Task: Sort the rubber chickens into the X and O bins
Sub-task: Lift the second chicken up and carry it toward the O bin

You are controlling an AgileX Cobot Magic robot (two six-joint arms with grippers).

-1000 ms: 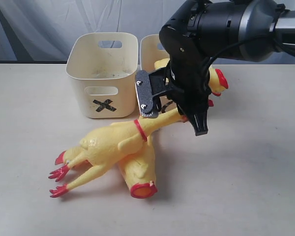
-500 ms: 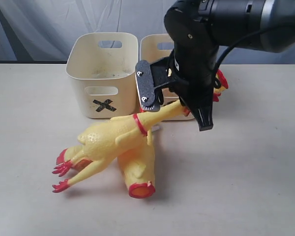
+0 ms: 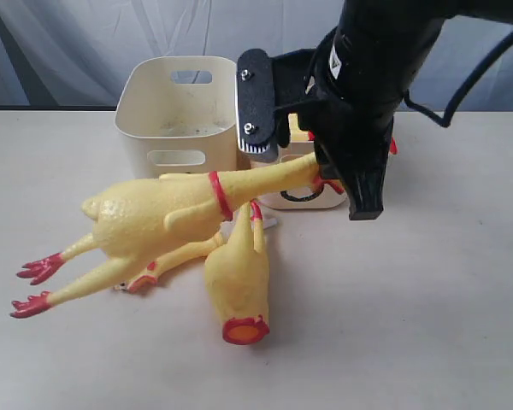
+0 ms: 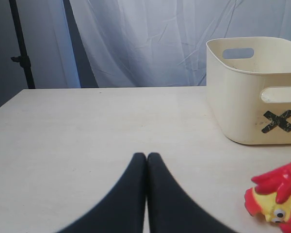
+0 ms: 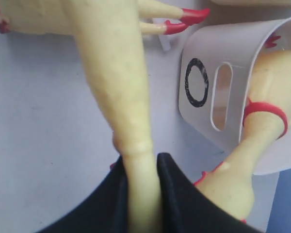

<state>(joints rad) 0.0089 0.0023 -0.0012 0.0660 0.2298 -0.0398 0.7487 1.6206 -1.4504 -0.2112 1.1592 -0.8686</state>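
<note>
My right gripper [image 3: 310,178] is shut on the long neck of a yellow rubber chicken [image 3: 145,218]. It holds the chicken off the table, body and red feet hanging to the left; the neck [image 5: 136,145] sits pinched between the black fingers. A second chicken [image 3: 238,273] lies on the table below it. The X bin [image 3: 179,102] stands behind, its mark hidden here but plain on the X bin [image 4: 262,97] in the left wrist view. The O bin [image 5: 203,87] holds another chicken [image 5: 266,126]. My left gripper [image 4: 146,156] is shut and empty, well above the table.
A chicken head [image 4: 274,201] with a red comb lies on the table near the left gripper. Part of another chicken [image 3: 150,272] shows under the lifted one. A grey curtain hangs behind the table, and a black stand [image 4: 19,48] stands at the back.
The right gripper has closed on the chicken's neck and risen. The chicken's body has come off the table and swung out to the left.
</note>
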